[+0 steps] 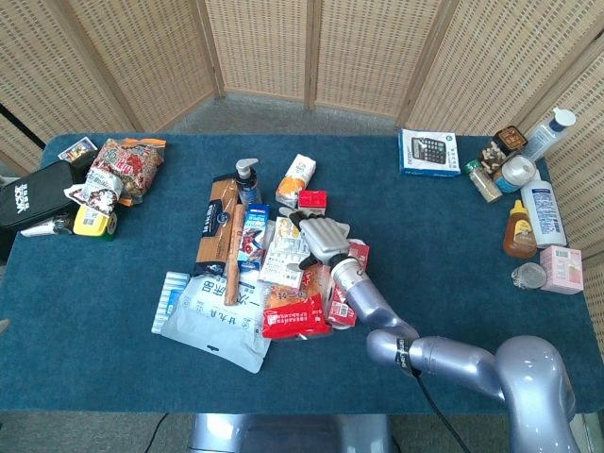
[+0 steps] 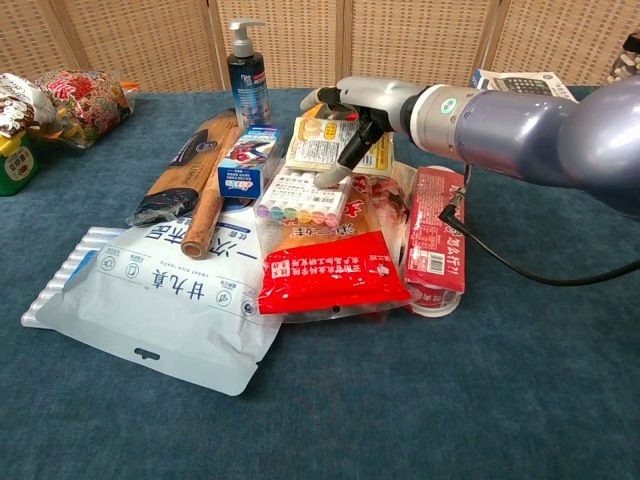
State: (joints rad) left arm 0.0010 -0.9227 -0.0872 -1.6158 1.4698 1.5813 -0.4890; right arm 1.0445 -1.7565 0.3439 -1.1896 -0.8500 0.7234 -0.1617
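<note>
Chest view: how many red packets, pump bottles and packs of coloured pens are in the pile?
Red packets: 2
Pump bottle: 1
Pack of coloured pens: 1
Total: 4
</note>
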